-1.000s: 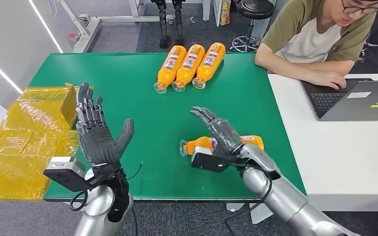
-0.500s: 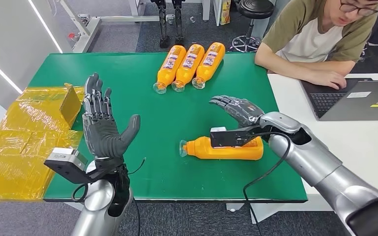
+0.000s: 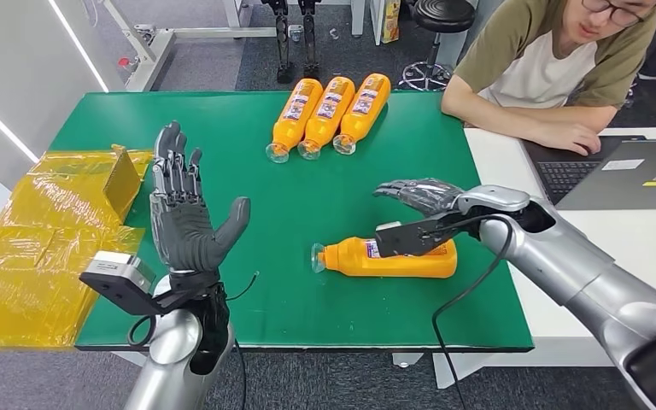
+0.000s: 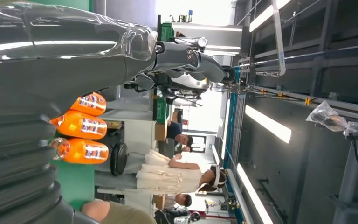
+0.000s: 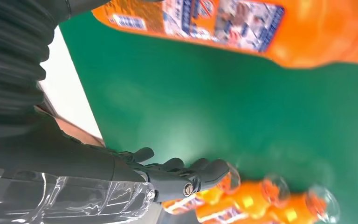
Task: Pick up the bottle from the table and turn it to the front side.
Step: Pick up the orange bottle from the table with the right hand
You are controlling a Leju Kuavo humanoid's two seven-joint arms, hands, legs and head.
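Bottle (image 3: 389, 258) on table (image 3: 248, 111), near right edge

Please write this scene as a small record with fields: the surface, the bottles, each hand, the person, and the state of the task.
surface: green table
target bottle: orange bottle lying on its side near the table's front right, cap end toward the left hand
other bottles: three orange bottles lying side by side at the far edge
right hand: open, above the target bottle, not gripping it
left hand: open, raised upright, holding nothing
person: sits at the white table with a laptop
task state: bottle not yet picked up
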